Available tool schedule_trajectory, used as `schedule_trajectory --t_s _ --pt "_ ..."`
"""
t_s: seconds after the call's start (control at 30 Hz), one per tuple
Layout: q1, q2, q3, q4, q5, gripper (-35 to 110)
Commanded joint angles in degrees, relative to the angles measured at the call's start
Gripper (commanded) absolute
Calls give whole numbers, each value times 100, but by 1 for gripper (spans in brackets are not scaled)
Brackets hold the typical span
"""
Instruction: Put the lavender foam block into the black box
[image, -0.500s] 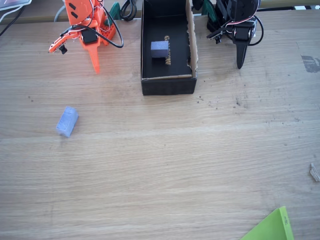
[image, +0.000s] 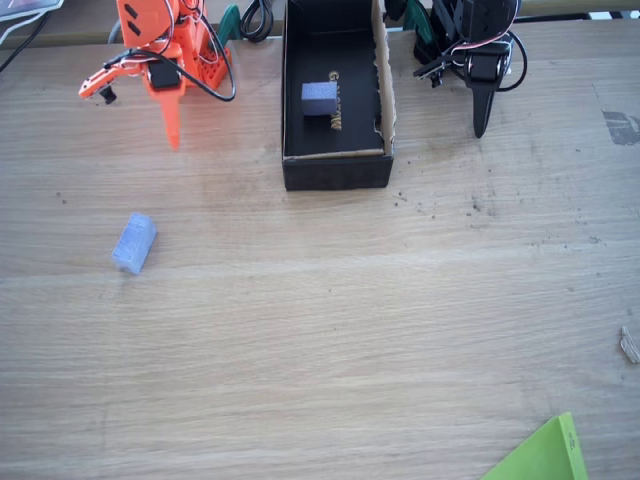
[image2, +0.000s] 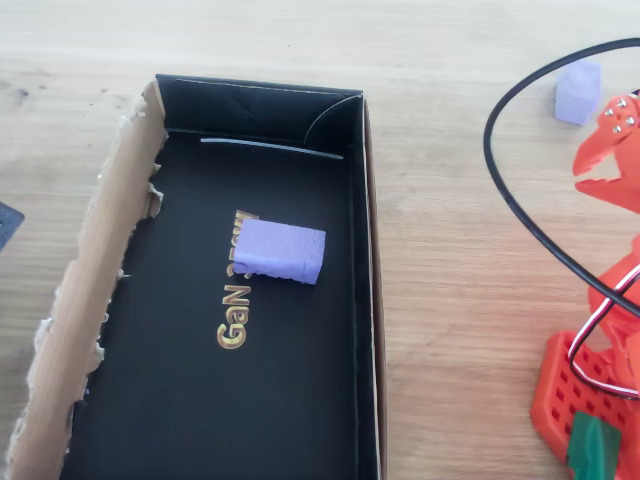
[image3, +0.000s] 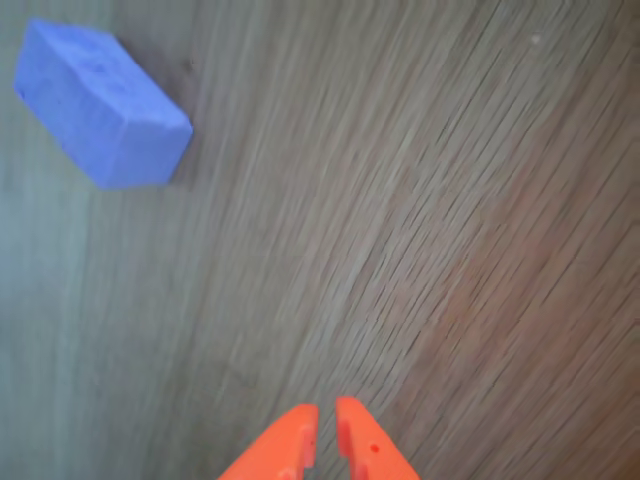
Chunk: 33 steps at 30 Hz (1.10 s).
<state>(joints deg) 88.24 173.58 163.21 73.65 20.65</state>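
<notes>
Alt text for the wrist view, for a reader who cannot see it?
A lavender foam block lies on the wooden table at upper right. The orange arm comes in from the right edge, close to the block.

Orange plastic arm, black cable, tapered orange claw.

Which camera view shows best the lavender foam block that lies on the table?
The fixed view: the lavender foam block is large and sharp there, its oblong shape plain, lying on bare wood. The wrist view shows it small, right of the black box. The overhead view shows it small at the left of the table.
</notes>
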Motion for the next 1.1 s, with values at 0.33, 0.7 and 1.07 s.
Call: schedule_trajectory --t_s 0.33,0.7,1.07 --pt "246 62 18 105 202 0" --pt "-70 62 18 -1028 -299 0" --pt "-360 62 -316 -940 -132 0"
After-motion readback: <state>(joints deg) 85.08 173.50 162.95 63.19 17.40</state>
